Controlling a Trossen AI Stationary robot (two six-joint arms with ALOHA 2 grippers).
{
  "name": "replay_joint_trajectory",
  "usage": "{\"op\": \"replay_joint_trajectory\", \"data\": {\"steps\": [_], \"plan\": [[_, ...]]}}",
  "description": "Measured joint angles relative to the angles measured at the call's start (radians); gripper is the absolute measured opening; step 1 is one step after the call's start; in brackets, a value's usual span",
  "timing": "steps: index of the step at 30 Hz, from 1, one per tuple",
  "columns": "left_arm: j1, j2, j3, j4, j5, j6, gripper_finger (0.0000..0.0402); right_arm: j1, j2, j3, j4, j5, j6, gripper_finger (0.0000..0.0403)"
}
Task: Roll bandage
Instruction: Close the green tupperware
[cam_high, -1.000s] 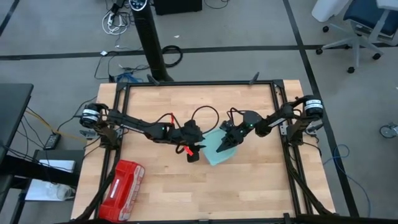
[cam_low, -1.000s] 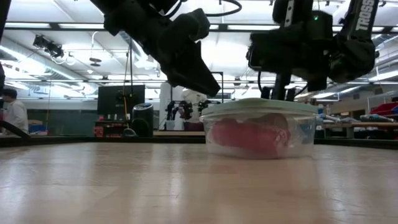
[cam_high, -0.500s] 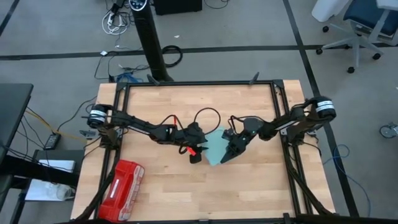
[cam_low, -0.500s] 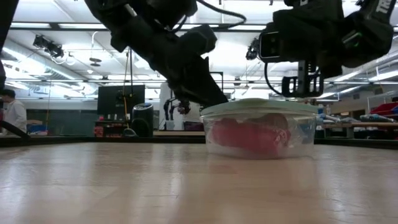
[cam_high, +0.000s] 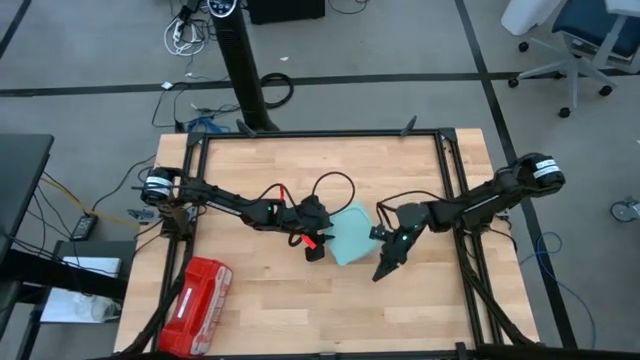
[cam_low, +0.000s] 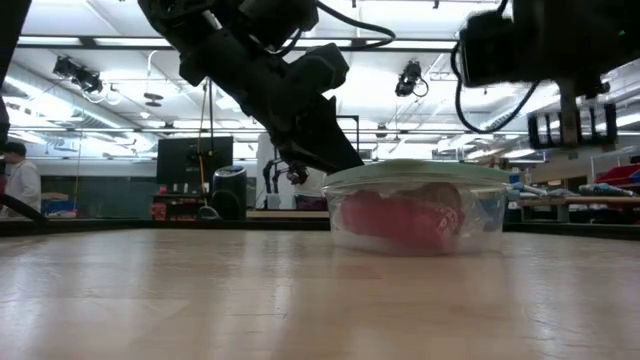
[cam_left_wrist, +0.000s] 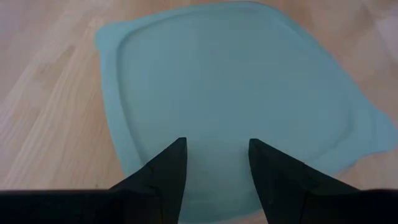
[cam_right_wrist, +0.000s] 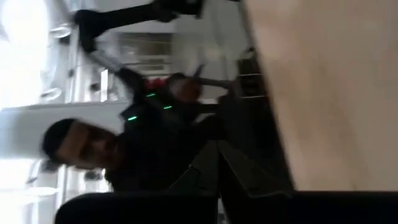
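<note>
A clear container (cam_low: 415, 215) with a pale teal lid (cam_high: 352, 232) stands on the table's middle. Through its wall, in the low view, the dusky pink-red bandage (cam_low: 400, 220) shows lying inside; the lid hides it from above. My left gripper (cam_high: 322, 245) is open, slanting down over the lid's left edge (cam_left_wrist: 155, 124), with both fingertips above the lid (cam_left_wrist: 214, 149). My right gripper (cam_high: 382, 272) is shut and hangs clear of the container, on its near right side, above the table (cam_low: 572, 125). My left gripper slants down at the lid's left edge (cam_low: 350, 168) with its fingers apart. I cannot tell whether the fingertips touch the lid.
A glossy red case (cam_high: 197, 305) lies at the near left corner. Black frame rails (cam_high: 455, 190) run along the table's edges. Bare wood lies near and far of the container. A person (cam_right_wrist: 81, 146) shows beyond the table in the right wrist view.
My right gripper, shut, has drawn back from over the lid toward the table's near right, turning. My left gripper has sunk slightly toward the lid's left edge. The container has stayed where it was.
</note>
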Motion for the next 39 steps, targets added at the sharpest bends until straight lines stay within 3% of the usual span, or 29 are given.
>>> {"op": "replay_joint_trajectory", "data": {"steps": [6,15,32,39], "plan": [[0.000,0.000,0.000,-0.001,-0.002,-0.004,0.0177,0.012,0.034,0.000,-0.187,0.059,-0.114,0.0000],[-0.003,-0.002,0.000,-0.021,-0.009,-0.030,0.0177,-0.096,0.044,0.000,-0.208,0.088,-0.241,0.0000],[0.020,-0.003,0.003,-0.078,-0.124,-0.038,0.0177,-0.436,0.043,0.000,-0.198,-0.040,-0.451,0.0000],[0.030,-0.003,0.002,-0.082,-0.130,-0.083,0.0177,-0.421,0.042,0.001,-0.049,-0.141,-0.297,0.0000]]}}
